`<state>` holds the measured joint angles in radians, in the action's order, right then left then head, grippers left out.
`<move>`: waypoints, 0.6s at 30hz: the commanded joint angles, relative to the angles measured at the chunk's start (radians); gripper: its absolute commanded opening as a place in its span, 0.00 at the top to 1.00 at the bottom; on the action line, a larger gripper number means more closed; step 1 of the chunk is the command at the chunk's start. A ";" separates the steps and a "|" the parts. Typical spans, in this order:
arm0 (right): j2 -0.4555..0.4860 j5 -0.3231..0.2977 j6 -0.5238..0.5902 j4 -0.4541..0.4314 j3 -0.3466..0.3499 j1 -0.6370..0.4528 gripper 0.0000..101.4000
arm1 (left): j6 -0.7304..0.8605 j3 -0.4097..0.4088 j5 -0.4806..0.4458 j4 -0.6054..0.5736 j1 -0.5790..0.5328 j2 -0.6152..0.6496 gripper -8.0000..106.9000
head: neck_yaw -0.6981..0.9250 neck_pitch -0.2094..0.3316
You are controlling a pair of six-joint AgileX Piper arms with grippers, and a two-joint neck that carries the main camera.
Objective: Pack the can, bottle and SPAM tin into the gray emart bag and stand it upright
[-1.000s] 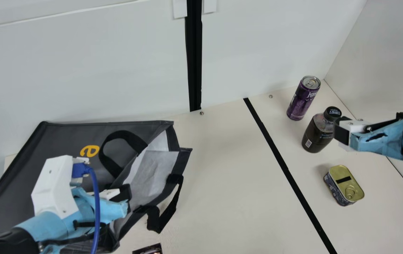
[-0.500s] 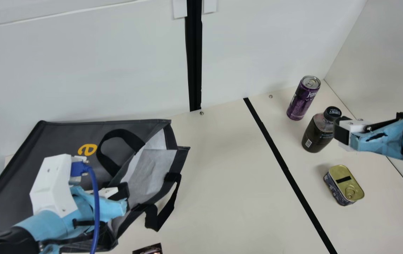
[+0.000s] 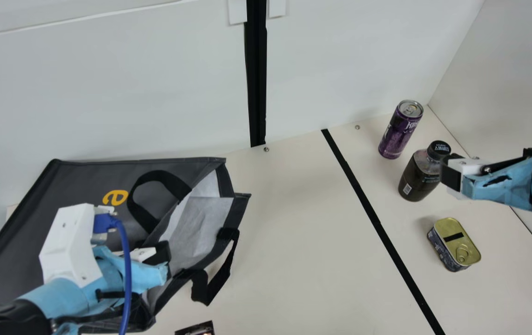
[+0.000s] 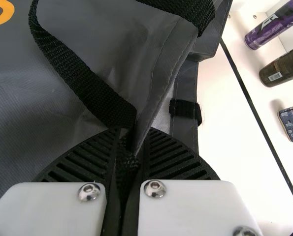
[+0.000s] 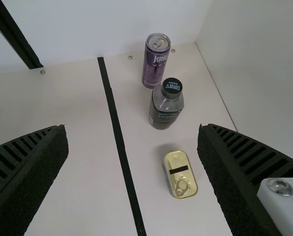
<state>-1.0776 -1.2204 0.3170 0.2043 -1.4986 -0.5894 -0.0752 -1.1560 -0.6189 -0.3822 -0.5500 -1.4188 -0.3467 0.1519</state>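
Lying slightly farther left: bag (image 3: 75, 181)

Matt cloth bag (image 3: 79, 181) – glossy metal can (image 3: 400, 132), metal tin (image 3: 448, 228) – smooth plastic bottle (image 3: 417, 176)

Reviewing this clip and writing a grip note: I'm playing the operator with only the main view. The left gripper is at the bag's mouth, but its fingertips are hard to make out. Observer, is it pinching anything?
Observer: Yes. In the left wrist view the left gripper is shut on the edge of the bag, with part of a strap caught between its fingers.
Operator: And the right gripper overlaps the bottle from where I look. Are they touching?
Observer: No. In the right wrist view the right gripper is wide open with nothing in its grip, and the bottle stands farther off, clear of both fingers.
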 commanded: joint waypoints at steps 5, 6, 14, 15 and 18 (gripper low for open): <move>0.000 0.000 0.000 0.000 0.000 0.000 0.06 | 0.000 0.000 0.000 0.000 0.000 0.000 1.00 | -0.002 0.023; 0.000 0.000 0.000 0.000 0.000 0.000 0.06 | 0.000 0.000 0.000 0.000 0.000 0.000 1.00 | -0.002 0.023; 0.000 0.000 0.000 0.000 0.000 0.000 0.06 | 0.000 0.000 0.000 0.000 0.000 0.000 1.00 | -0.002 0.023; 0.008 0.005 -0.022 -0.019 0.008 0.024 0.06 | 0.000 0.000 0.000 0.000 0.000 0.000 1.00 | -0.002 0.023; 0.006 0.009 -0.035 -0.035 0.005 0.039 0.06 | 0.000 0.000 0.000 0.000 0.000 0.000 1.00 | -0.002 0.023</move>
<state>-1.0710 -1.2131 0.2912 0.1800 -1.4928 -0.5607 -0.0752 -1.1560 -0.6189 -0.3822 -0.5500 -1.4188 -0.3467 0.1519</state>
